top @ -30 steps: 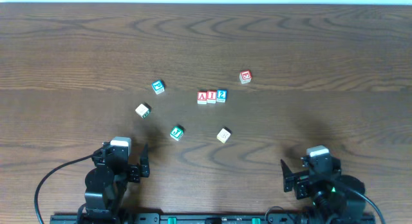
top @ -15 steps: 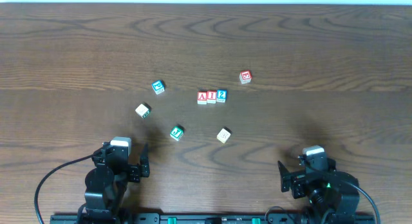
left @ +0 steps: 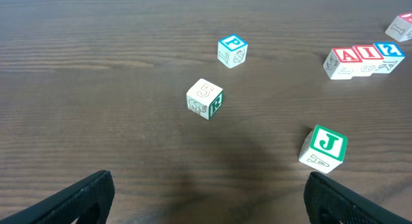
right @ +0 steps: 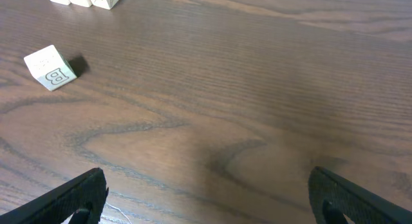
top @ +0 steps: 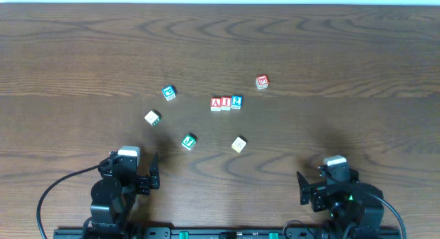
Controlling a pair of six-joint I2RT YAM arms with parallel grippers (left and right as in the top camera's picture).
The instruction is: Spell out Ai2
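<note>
The red "A" cube [top: 216, 104], the red "I" cube [top: 226, 103] and the blue "2" cube [top: 236, 101] stand touching in a row at the table's middle. They also show at the right edge of the left wrist view, A [left: 347, 56], I [left: 369, 53], 2 [left: 388, 49]. My left gripper [top: 152, 178] is open and empty near the front left edge. My right gripper [top: 303, 189] is open and empty near the front right edge. Both are far from the row.
A blue "P" cube [top: 169, 93], a white "5" cube [top: 152, 118], a green "J" cube [top: 189, 141], a white "B" cube [top: 238, 144] and a red-printed cube [top: 262, 82] lie scattered around the row.
My right arm has drawn back a little toward the front edge and left. The left arm and the cubes have not moved.
</note>
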